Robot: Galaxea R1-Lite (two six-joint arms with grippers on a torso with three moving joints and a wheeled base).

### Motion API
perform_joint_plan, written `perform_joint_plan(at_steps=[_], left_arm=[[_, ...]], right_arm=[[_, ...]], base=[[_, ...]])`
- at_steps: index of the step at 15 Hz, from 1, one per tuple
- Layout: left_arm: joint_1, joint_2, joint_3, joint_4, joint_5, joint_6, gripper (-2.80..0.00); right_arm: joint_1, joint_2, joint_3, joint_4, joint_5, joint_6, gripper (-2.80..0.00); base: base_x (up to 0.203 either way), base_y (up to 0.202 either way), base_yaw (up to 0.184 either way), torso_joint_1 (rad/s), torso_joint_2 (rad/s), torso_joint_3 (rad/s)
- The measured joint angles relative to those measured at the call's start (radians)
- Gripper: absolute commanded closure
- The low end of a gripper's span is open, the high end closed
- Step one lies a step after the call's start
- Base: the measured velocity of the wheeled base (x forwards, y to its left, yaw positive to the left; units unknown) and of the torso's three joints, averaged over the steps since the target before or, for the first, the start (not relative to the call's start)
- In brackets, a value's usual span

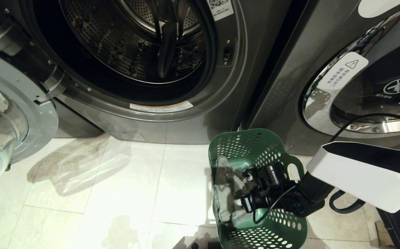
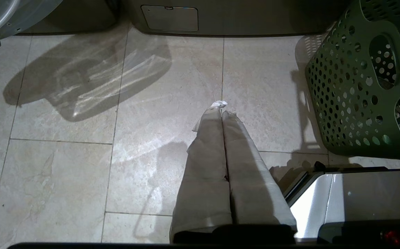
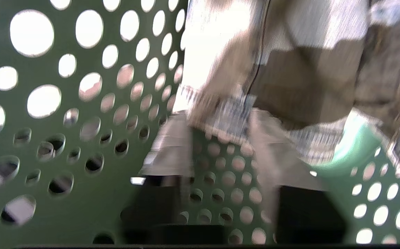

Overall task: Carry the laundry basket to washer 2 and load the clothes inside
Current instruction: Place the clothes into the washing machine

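Green perforated plastic fills most of the right wrist view: the basket point(image 1: 255, 152) stands on the tiled floor point(image 1: 117, 193) in front of two washers, just right of the one whose door point(image 1: 9, 121) hangs open. The clothes point(image 1: 227, 186) lie crumpled inside the basket against its left wall. The right hand point(image 3: 220, 155) is down in the basket with its fingers point(image 3: 167, 152) parted, their tips at the edge of the fabric and nothing yet pinched between them. The left hand point(image 2: 222, 110) hangs over bare floor left of the basket, clenched on nothing but a white scrap at its tips.

The step in hand looks like the pick-up of the garment. To do it well, the right hand should push deeper so both fingers straddle a thick fold, not a loose hem, then close firmly and lift straight up clear of the rim before swinging left toward the open drum point(image 1: 141, 41).

No numeral shows on either washer, so I cannot tell that the open one is washer 2. The right wrist view is blurred, and whether the fingers touch the cloth is unclear. The arm hides part of the garment in the head view.
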Motion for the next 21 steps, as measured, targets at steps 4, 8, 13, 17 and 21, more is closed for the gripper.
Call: perform_joint_plan(at_steps=[4,8,13,17,21], left_arm=[[0.000,0.000,0.000,0.000,0.000,0.000,0.00],[0.000,0.000,0.000,0.000,0.000,0.000,0.00],[0.000,0.000,0.000,0.000,0.000,0.000,0.00],[0.000,0.000,0.000,0.000,0.000,0.000,0.00],[0.000,0.000,0.000,0.000,0.000,0.000,0.00]], right_arm=[[0.000,0.020,-0.013,-0.120,-0.008,0.005,-2.80],[0.000,0.057,-0.037,-0.135,-0.120,0.013,-2.80],[0.003,0.107,-0.062,-0.135,-0.130,0.072,-2.80],[0.011,0.121,-0.113,-0.049,-0.155,0.080,-2.80],[-0.002,0.075,-0.105,0.105,-0.216,0.088,-2.80]], base=[[0.000,0.000,0.000,0.000,0.00,0.000],[0.000,0.000,0.000,0.000,0.00,0.000],[0.000,0.000,0.000,0.000,0.00,0.000],[0.000,0.000,0.000,0.000,0.00,0.000],[0.000,0.000,0.000,0.000,0.00,0.000]])
